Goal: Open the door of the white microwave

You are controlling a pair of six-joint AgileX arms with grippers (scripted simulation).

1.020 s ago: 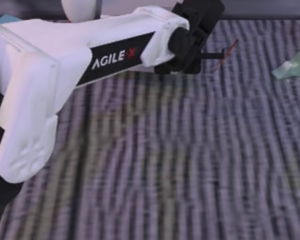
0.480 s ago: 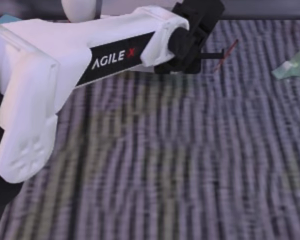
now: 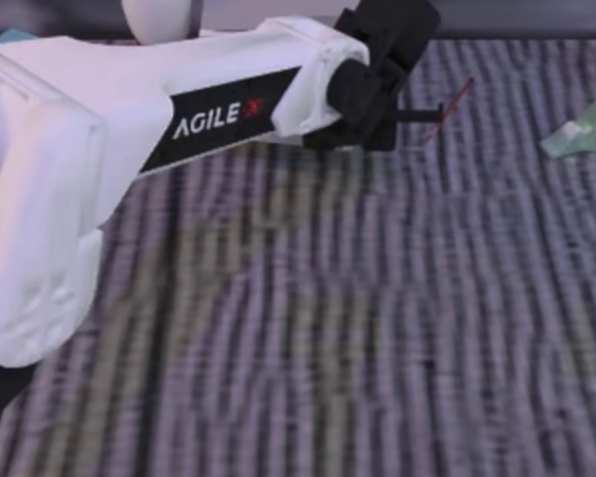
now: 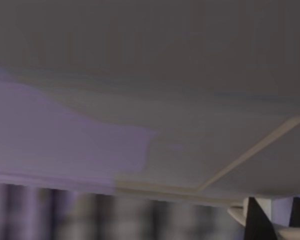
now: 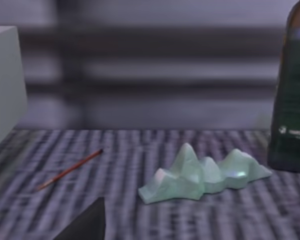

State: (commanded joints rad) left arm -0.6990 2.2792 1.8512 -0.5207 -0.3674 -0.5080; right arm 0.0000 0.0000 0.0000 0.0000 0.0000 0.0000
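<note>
The white microwave [image 5: 5, 85] sits near a red pencil [image 5: 70, 170]; left pincer's state unclear.

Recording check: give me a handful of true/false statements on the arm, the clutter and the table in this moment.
1. The left arm reaches across the top view's upper left. True.
2. A thin red pencil lies on the striped cloth. True.
3. The pale green jagged object rests on the pencil. False: they lie apart.
4. A dark bottle stands beside the green object. True.
5. The cloth is plain white. False: it is purple-grey striped.
</note>
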